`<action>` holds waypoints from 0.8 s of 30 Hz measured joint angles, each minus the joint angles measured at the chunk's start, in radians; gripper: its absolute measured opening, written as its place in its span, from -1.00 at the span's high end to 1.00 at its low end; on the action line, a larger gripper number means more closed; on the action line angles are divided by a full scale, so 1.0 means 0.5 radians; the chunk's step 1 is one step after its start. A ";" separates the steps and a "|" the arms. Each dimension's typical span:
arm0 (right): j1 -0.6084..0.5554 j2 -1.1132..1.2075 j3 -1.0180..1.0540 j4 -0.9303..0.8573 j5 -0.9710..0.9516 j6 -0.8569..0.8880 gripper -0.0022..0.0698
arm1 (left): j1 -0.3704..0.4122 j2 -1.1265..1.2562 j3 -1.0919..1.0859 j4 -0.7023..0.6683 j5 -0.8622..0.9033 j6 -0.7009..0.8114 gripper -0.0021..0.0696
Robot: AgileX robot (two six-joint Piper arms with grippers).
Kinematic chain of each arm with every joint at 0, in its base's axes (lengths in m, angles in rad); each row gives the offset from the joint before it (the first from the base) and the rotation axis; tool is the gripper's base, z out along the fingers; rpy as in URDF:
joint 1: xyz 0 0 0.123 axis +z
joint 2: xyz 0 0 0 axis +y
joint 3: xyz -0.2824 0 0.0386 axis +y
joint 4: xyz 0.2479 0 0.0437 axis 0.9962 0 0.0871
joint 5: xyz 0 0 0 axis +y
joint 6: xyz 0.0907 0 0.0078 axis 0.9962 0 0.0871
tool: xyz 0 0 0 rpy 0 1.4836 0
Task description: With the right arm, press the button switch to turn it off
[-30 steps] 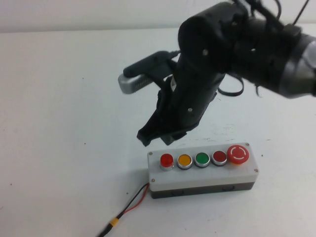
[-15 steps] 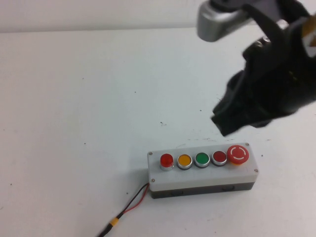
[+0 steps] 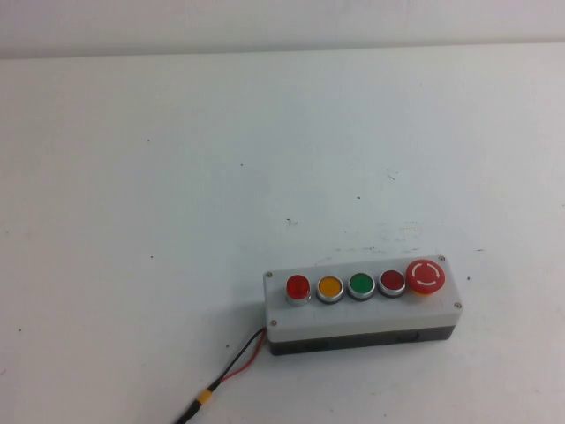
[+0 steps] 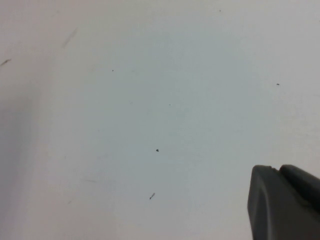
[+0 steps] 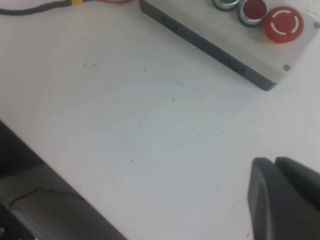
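Note:
The button switch (image 3: 298,287) is the small bright-red round button with a silver ring, at the left end of the row on the white-grey box (image 3: 362,316), which sits on the table at front centre-right. Neither arm shows in the high view. My right gripper (image 5: 274,161) is shut and empty, off the box, over bare table beside the box's mushroom-button end (image 5: 283,23). The button switch is out of the right wrist view. My left gripper (image 4: 277,169) is shut and empty over bare table.
On the box, after the button switch, come a yellow (image 3: 329,287), a green (image 3: 361,285), a darker red (image 3: 392,282) and a big red mushroom button (image 3: 425,276). A red-black wire (image 3: 234,371) runs from the box's left end toward the front. The table's dark edge (image 5: 35,200) shows in the right wrist view.
The right arm, which hung over the box one second ago, has swung right and left the high view. The box and its buttons have not moved.

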 joint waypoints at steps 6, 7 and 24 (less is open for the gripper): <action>0.000 -0.194 0.230 -0.084 -0.154 0.000 0.98 | 0.000 0.000 0.000 0.000 0.000 0.000 0.95; 0.000 -0.212 0.288 -0.090 -0.234 0.000 0.98 | 0.000 0.000 0.000 0.000 0.000 0.000 0.95; -0.930 -1.169 1.712 -0.285 -1.620 -0.024 0.98 | 0.000 0.000 0.000 0.000 0.000 0.000 0.95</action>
